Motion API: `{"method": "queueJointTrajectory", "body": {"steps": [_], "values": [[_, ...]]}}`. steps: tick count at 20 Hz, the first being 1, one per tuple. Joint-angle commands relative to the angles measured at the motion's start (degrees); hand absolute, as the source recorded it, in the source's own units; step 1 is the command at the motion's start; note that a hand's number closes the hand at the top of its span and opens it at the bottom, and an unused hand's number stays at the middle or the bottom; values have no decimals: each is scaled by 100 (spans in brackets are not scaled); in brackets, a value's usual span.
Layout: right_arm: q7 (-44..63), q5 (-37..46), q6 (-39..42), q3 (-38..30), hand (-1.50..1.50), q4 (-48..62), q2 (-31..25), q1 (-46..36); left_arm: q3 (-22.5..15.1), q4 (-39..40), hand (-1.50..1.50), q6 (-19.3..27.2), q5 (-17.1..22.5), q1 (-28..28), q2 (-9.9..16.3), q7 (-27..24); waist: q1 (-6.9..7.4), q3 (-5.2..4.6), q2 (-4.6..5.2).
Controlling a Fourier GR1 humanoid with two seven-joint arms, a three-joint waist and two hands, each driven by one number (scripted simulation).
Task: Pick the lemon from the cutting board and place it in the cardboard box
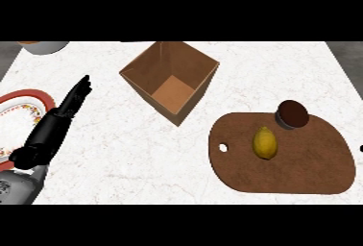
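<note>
A yellow lemon (265,142) lies near the middle of a brown cutting board (312,168) at the right of the counter. An open cardboard box (170,79) stands at the upper middle, seen from above, with nothing inside it. My left hand (60,117) shows at the left, well away from both, with its fingers straight and pointing up toward the far edge. The right hand is out of the view.
A small dark brown cup (292,114) stands on the board's far edge, just above the lemon. A plate (18,115) with a red patterned rim lies at the left edge beside my left hand. A grey bowl (44,46) sits at the top left corner.
</note>
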Motion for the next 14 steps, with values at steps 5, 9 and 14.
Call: {"method": "queueJointTrajectory", "body": {"steps": [5, 9, 14], "values": [[-1202, 1256, 555, 159, -150, -222, -268, 1116, 30, 221, 0, -299, -148, -46, -137, -60, 172, 5, 30], [-100, 1693, 889, 606, -150, -889, -609, 912, 39, 183, 0, -374, -191, -298, -239, 293, 232, -2, 41], [900, 2103, 1825, 1102, -150, -1091, -1394, 985, 31, 17, 0, -493, -187, -17, -183, 87, 348, -10, 39]]}}
